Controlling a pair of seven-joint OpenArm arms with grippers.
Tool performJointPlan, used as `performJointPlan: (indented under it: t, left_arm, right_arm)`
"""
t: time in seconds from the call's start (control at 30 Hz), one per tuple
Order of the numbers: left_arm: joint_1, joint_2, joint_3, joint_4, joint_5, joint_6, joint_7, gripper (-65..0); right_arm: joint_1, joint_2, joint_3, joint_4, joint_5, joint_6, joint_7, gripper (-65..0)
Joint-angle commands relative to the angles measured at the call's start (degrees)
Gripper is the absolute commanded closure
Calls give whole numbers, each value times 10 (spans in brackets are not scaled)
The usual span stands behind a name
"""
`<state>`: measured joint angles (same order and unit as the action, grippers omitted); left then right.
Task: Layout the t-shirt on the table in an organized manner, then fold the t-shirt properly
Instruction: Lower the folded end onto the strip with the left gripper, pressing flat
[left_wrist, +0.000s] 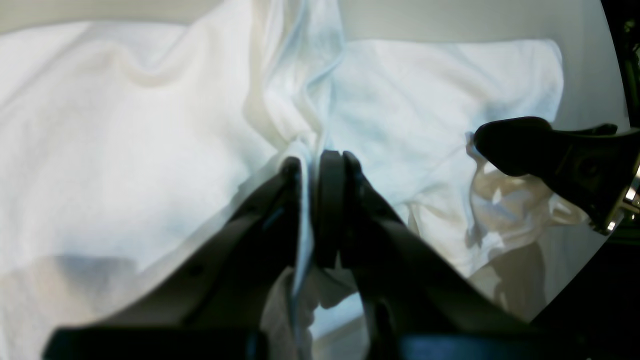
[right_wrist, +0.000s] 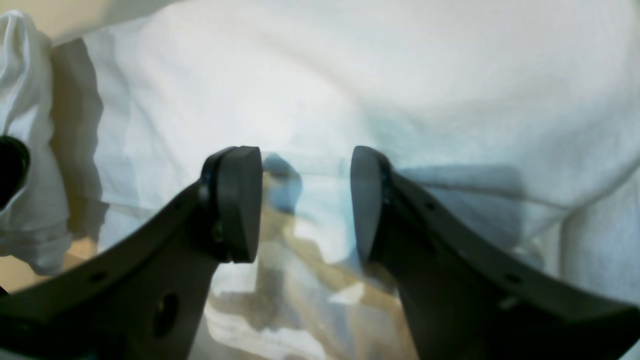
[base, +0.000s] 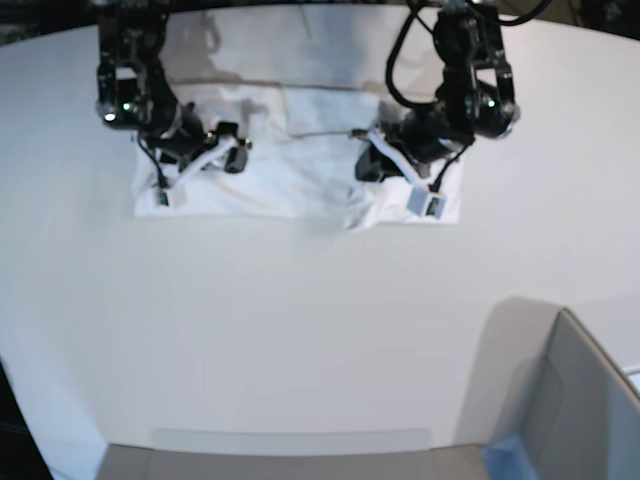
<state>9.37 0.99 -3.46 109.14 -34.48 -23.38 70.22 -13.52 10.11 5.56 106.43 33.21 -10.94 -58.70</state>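
Observation:
The white t-shirt (base: 290, 175) lies rumpled on the table (base: 300, 330) at the far side, between both arms; its print does not show. My left gripper (left_wrist: 317, 162) is shut on a raised fold of the t-shirt (left_wrist: 125, 150), and cloth runs up from between its fingers. In the base view the left gripper (base: 366, 165) sits at the shirt's right part. My right gripper (right_wrist: 306, 200) stands open just over the edge of the t-shirt (right_wrist: 375, 85), nothing between its fingers. It is at the shirt's left part (base: 234, 156), and one of its fingers (left_wrist: 520, 145) shows in the left wrist view.
A grey box with a blue corner (base: 570, 410) stands at the near right of the table. The table's curved edge runs along the far side. Both arms' cables hang over the shirt.

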Motion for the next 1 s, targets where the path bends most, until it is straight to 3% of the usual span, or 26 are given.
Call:
performJointPlan:
  t: [0.0,0.43,0.6,0.97]
  left_arm:
    - [-6,8,7,9,-10,-1,-11,0]
    - [-7,10,18,-33,-9,-1,-41,-5]
    - [-3,9,19,-28,-10,-1,-41,-124]
    - [-4,12,18,47,-13,-1,-5,-116]
  right_arm:
    - [3,2,1,9,7,3,8,-291]
    - [3,2,1,9,7,3,9,-291]
    - [3,2,1,9,7,3,9,-291]
    - [4,3,1,8,7,3,9,-291]
